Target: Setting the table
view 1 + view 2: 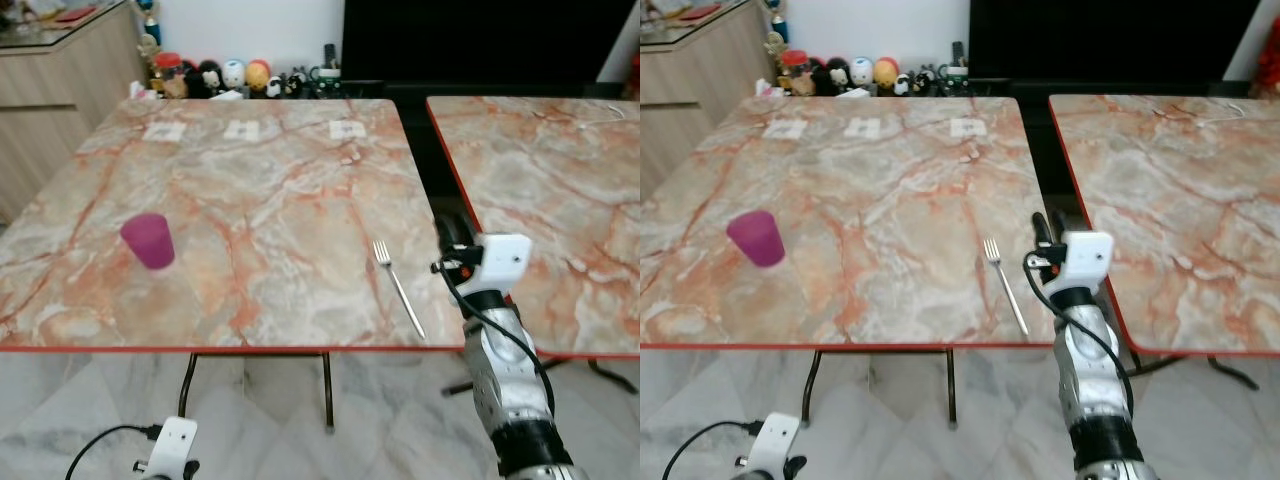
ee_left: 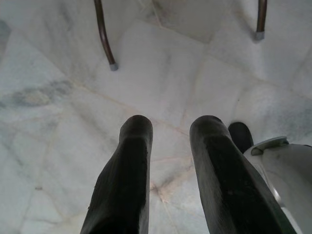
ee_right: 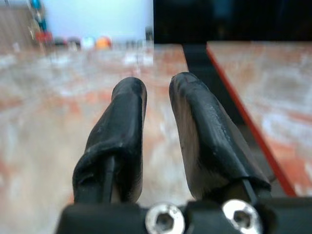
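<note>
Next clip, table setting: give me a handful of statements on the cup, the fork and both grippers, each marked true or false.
1. The purple plastic cup stands on the left marble-patterned table. True.
2. The silver metal fork lies on the right-hand table. False: it lies on the same table as the cup, near that table's right front corner.
3. The right gripper holds the fork. False: its fingers are empty and slightly apart, raised at the table's right edge, beside the fork.
4. The left gripper hangs low, pointing at the pale tiled floor. True.
5. The cup and fork are touching. False: they are far apart, the cup to the left, the fork to the right.
</note>
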Motion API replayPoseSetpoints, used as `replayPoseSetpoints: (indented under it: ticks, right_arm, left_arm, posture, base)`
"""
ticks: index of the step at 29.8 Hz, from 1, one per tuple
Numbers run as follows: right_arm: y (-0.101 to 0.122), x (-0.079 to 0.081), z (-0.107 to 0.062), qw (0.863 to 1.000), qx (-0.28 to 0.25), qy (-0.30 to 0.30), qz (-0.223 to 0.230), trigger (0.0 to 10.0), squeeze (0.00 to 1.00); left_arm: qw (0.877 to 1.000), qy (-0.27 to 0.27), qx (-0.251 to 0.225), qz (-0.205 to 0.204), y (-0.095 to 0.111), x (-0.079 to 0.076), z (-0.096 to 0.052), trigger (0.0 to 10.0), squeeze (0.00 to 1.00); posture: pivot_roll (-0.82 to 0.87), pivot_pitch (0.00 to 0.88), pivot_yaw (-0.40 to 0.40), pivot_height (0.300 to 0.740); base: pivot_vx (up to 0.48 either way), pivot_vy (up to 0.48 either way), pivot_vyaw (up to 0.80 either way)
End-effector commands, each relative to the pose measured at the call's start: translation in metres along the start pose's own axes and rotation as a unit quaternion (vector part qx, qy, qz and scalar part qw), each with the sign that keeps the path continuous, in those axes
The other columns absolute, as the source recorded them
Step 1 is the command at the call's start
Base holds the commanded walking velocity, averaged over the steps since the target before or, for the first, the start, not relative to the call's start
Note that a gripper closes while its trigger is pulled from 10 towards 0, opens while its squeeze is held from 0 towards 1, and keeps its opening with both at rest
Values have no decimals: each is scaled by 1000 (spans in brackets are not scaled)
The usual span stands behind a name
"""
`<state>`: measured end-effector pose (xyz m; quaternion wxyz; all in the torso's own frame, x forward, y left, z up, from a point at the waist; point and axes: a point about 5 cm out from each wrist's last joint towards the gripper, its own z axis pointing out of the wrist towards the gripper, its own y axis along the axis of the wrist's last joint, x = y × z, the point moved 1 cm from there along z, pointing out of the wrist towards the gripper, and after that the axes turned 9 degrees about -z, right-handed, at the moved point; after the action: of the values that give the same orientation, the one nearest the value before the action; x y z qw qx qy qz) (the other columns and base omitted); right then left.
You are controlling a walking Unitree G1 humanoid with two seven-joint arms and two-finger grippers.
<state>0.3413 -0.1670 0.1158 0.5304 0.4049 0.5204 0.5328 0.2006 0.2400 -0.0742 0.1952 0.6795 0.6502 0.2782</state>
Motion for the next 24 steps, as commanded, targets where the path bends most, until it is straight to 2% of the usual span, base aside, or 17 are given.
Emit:
replayPoseSetpoints:
  ticks: [1,4,6,9,13,16,24]
  right_arm:
    - [-12,0,5,999,50,11,-13,10000,0]
    - [-17,0,7,997,70,15,-16,10000,0]
    - [-18,-4,11,997,80,-5,-15,10000,0]
    - [-7,-1,15,999,48,6,-16,10000,0]
    - [-8,4,10,999,38,11,-12,10000,0]
    - [-14,5,4,999,41,15,1,10000,0]
    - [-23,0,1,998,63,2,10,10000,0]
  left_arm:
    - [1000,-4,8,5,-3,-2,0,10000,0]
    - [1000,-4,7,4,-3,-1,0,10000,0]
    - [1000,-3,6,3,-3,-1,0,10000,0]
    - [1000,-3,9,-3,-3,-1,0,10000,0]
    - [1000,-6,9,-3,-3,-2,0,10000,0]
    - [1000,-8,10,6,-3,-1,0,10000,0]
    - [1000,-7,14,10,-5,4,-1,10000,0]
  posture:
    - [52,0,13,740]
    - [52,0,13,740]
    - [62,0,8,740]
    - [59,0,8,740]
    - [59,0,9,740]
    - [56,0,11,740]
    - [52,0,19,740]
  base:
    - [0,0,0]
    - [0,0,0]
    - [0,0,0]
    - [0,0,0]
    - [0,392,800]
    - [0,0,650]
    - [0,0,0]
